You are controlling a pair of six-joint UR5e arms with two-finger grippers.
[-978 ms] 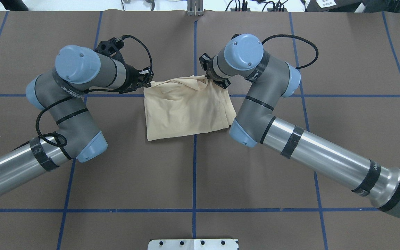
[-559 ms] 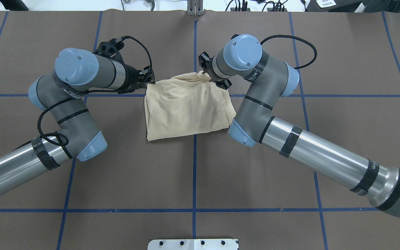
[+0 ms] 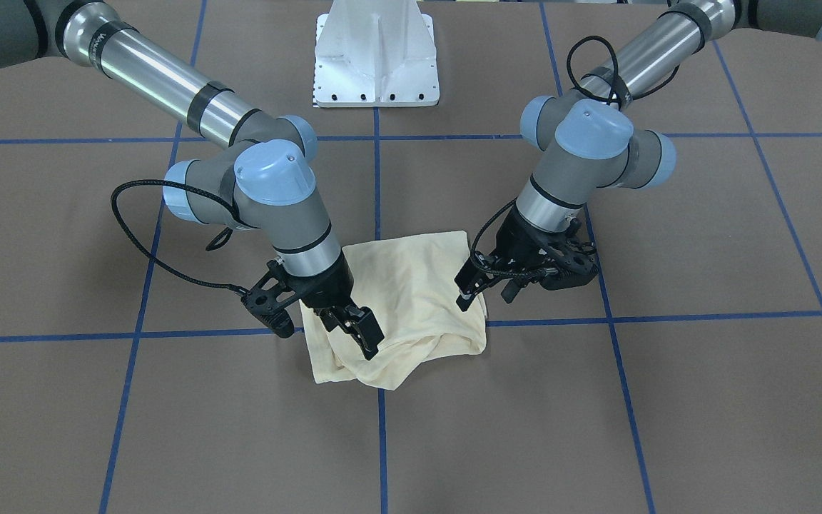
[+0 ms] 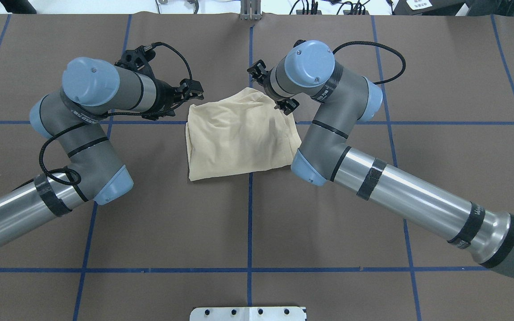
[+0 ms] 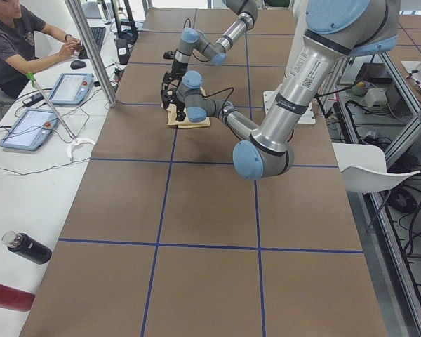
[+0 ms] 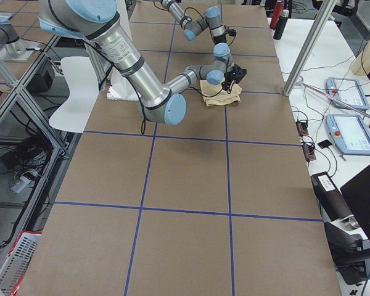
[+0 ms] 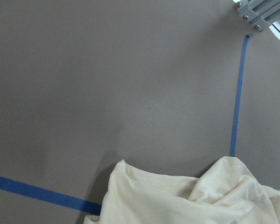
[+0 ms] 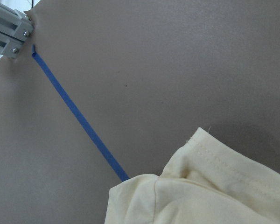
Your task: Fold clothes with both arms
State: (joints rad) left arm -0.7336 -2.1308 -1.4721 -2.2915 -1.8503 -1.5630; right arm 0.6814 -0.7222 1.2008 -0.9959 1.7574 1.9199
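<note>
The left pincer point(image 4: 193, 90), upper left of centre in the overhead view, hangs spread and empty just beside the shirt's upper left corner. The cream shirt point(image 4: 239, 138) lies as a loosely folded, rumpled rectangle in the middle of the brown table point(image 4: 172, 223), over a crossing of blue tape lines point(image 4: 250, 223), its upper edge bunched. To its right, the right pincer point(image 3: 357, 332) is mostly hidden under its own wrist. The front-facing view shows it wide open, holding nothing, over the shirt's lower left part.

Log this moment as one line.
stage: shirt folded on table | left hand: open, by shirt edge | right hand: open, over shirt edge
</note>
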